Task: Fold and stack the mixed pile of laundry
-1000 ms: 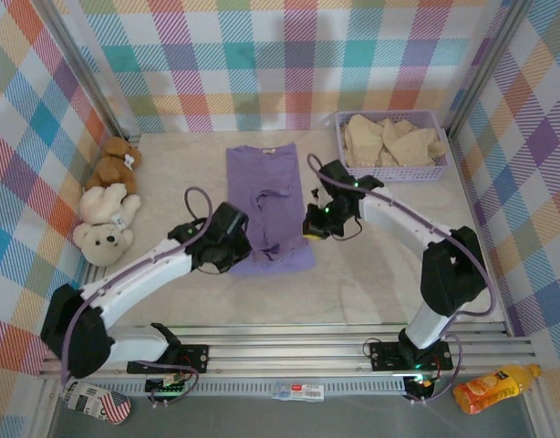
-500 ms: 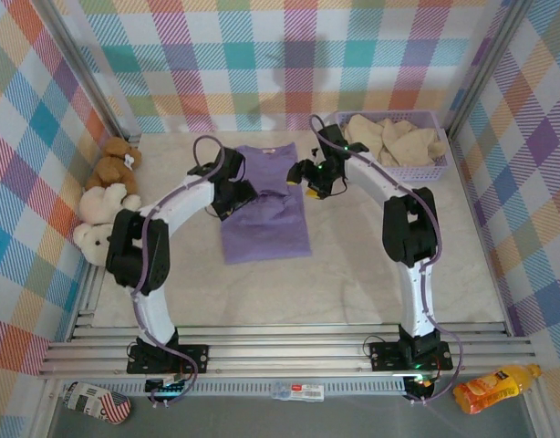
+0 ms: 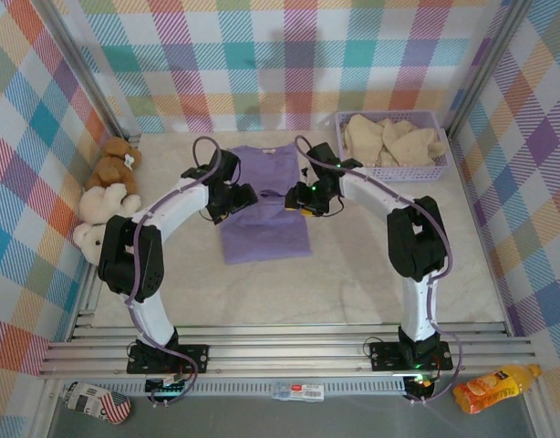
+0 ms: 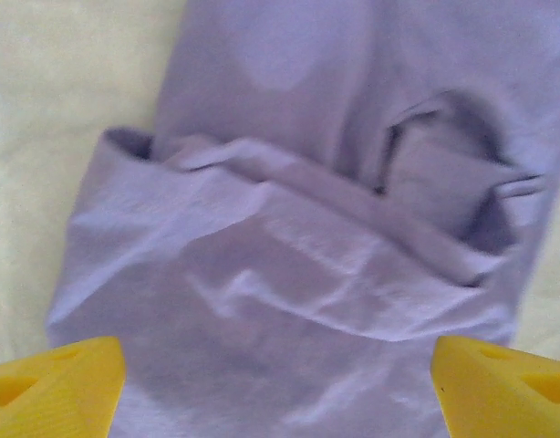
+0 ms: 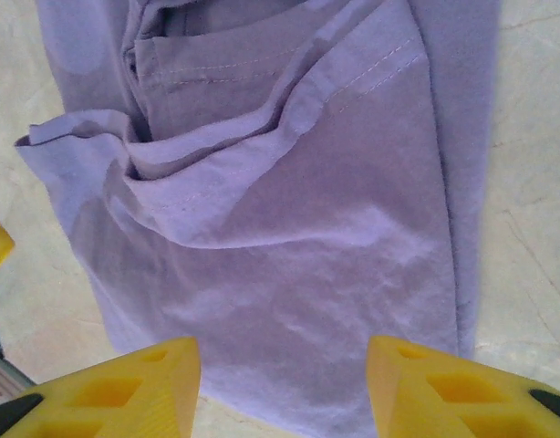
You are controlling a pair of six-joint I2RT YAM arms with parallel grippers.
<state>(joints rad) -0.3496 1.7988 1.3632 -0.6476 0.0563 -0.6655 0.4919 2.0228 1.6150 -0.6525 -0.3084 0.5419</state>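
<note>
Folding the lavender shirt (image 3: 264, 228) mid-counter
The left gripper (image 3: 236, 199) jaws wide, right gripper (image 3: 303, 199) jaws narrower, both empty above it. A next fold would call for fresh grips on an edge. Wrist views show rumpled overlapping layers; the overhead view adds the cream garment (image 3: 389, 139) in its basket (image 3: 389, 172)

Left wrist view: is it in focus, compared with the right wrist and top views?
Left wrist view: soft and slightly blurred, the shirt shows folds but no stitching; right wrist view: sharper, the seams read clearly; top view: even light, only faint shadows on the table.
</note>
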